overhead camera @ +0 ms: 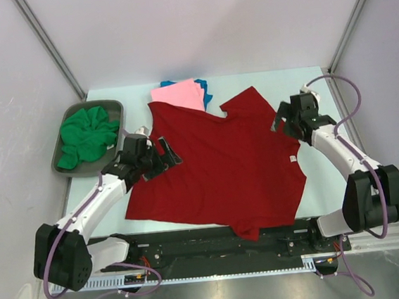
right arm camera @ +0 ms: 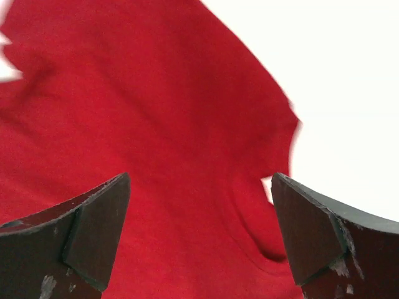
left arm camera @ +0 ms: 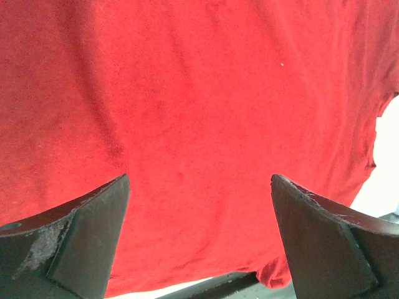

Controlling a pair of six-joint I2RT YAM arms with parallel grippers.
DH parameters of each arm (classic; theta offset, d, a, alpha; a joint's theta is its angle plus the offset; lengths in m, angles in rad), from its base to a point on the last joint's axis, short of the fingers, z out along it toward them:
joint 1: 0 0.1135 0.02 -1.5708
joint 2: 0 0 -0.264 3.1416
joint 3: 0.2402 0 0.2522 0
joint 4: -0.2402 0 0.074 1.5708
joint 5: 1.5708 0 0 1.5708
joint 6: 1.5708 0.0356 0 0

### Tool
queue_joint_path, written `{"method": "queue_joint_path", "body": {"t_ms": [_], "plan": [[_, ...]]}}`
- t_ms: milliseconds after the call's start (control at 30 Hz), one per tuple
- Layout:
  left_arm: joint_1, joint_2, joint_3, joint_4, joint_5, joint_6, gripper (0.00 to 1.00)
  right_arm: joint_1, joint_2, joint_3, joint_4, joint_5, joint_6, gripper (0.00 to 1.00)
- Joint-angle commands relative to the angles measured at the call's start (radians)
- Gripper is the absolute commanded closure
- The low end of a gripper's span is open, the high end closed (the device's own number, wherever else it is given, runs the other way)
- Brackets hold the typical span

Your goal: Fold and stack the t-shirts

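- The dark red t-shirt lies spread flat in the middle of the tabletop, unfolded, with its small white tag showing near its right side.
- The left hand hovers over the shirt's left edge. Its fingers are spread wide with nothing between them, and its wrist view shows mostly red cloth below.
- The right hand sits by the shirt's right sleeve. It too is spread and holds nothing, with the sleeve edge and bare tabletop beneath it.
- The pink t-shirt rests folded at the far edge, on top of the blue t-shirt. The red shirt's side lies at its near edge.
- The green t-shirt is bunched in the grey tray at the far left.
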Motion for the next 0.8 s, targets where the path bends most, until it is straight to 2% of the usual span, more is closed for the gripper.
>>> {"method": "queue_joint_path", "body": {"t_ms": [0, 133, 233, 433, 633, 767], "plan": [[0.002, 0.023, 0.023, 0.017, 0.108, -0.004, 0.0, -0.005, 0.022, -0.01, -0.15, 0.229, 0.015, 0.0], [0.002, -0.008, 0.005, 0.02, 0.109, -0.013, 0.0, -0.03, 0.088, -0.016, -0.194, 0.277, 0.034, 0.0], [0.002, -0.026, -0.008, 0.022, 0.096, -0.01, 0.0, -0.044, 0.139, -0.035, -0.162, 0.3, 0.04, 0.0], [0.002, -0.017, -0.028, 0.035, 0.109, -0.015, 0.0, -0.098, 0.272, -0.044, -0.05, 0.2, 0.04, 0.02], [0.005, 0.015, -0.02, 0.031, 0.092, 0.008, 0.0, -0.113, 0.325, -0.044, 0.037, 0.171, 0.025, 0.05], [0.017, 0.043, -0.018, 0.041, 0.086, 0.011, 0.0, -0.121, 0.36, -0.044, 0.08, 0.134, 0.02, 0.13]]}}
